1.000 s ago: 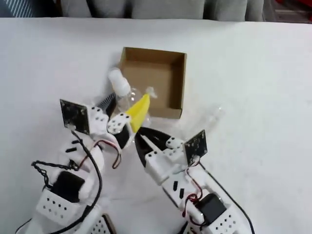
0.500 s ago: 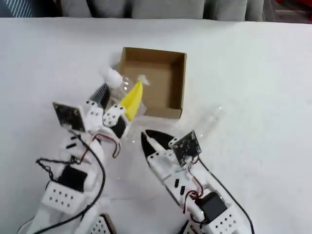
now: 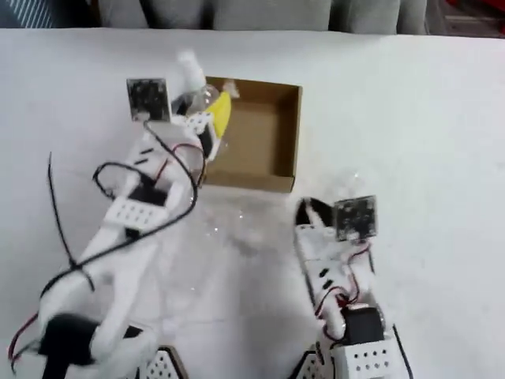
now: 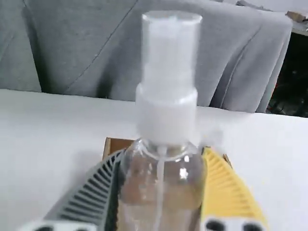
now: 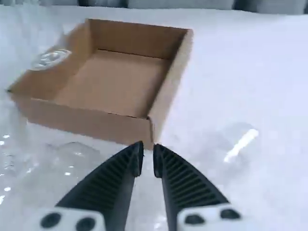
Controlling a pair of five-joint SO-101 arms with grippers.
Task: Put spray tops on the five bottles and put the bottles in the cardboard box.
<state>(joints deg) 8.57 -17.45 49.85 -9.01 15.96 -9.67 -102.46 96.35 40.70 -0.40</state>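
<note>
Right gripper: short of the cardboard box, just off its near right corner. The black fingers are drawn almost together, a slit between the tips, with nothing in them.

Loose bottle: clear, lying on its side on the table, to the right of the box's near right corner and apart from the box (it reads mainly as glints).

Clear shapes: on the table just before the box's near wall. Cannot tell what they are.

Cardboard box: open top upward, flat on the table, brown floor in view.

Left gripper: at the box's far left corner, clamped on a bottle. The grey finger is on one side of the body and the yellow finger on the other, both touching it.

Held bottle: clear body over the box's far left corner. The white spray top is seated on its neck and lies past the box's far rim. Whether the bottle touches the box cannot be told.

Background: grey upholstery beyond the table's far edge, well behind the box.
</note>
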